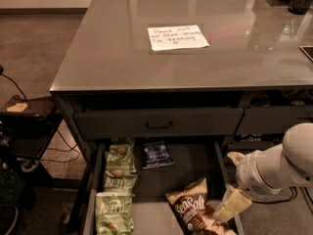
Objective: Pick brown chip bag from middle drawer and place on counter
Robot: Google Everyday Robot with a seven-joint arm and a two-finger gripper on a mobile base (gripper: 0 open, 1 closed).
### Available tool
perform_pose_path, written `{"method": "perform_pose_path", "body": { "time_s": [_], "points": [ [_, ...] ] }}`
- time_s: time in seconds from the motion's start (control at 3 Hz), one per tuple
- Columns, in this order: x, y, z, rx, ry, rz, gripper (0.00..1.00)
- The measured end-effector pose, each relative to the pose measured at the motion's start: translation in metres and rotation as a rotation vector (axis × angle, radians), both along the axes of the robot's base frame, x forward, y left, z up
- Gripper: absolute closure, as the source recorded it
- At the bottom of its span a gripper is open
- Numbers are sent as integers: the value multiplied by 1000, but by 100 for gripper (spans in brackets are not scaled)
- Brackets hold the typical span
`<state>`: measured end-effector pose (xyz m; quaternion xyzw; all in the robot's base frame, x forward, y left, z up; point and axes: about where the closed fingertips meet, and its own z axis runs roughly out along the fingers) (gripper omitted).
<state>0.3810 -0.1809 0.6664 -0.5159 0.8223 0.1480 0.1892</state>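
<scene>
The brown chip bag lies in the front right of the open middle drawer, its white "Sea Salt" script facing up. My gripper hangs from the white arm at the lower right, just right of the bag and over the drawer's right rail, its cream fingers pointing down-left toward the bag. The counter is the grey glossy top above, with a white handwritten note on it.
Three green Kettle bags lie along the drawer's left side. A small dark blue bag lies at the drawer's back. A closed drawer front with a black handle sits above. A dark stand with cables is at the left.
</scene>
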Motion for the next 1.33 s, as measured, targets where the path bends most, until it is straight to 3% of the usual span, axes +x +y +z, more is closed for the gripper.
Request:
{"method": "perform_pose_path", "body": {
  "time_s": [0.33, 0.67, 1.0, 1.33],
  "points": [
    [-1, -3, -15, -4, 9, -5, 0],
    [-13, -10, -77, -16, 21, 4, 0],
    [-19, -9, -140, -9, 1, -1, 0],
    [-12, -1, -194, 20, -55, -40, 0]
  ]
}}
